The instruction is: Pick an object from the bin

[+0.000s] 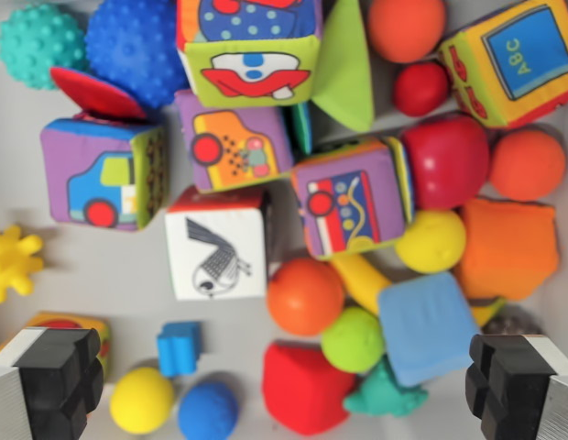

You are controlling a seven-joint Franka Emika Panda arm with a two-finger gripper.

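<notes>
Gripper (284,390) open over bin (119,275) w/ toys, red block (307,385) between jaws.

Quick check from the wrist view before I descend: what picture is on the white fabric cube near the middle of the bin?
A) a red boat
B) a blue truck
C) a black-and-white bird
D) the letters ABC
C: the white fabric cube shows a black-and-white bird drawing on its upward face; the blue truck sits on the purple fabric cube towards the wrist view's left.

Bright even light, soft shadows, slight blur
</notes>
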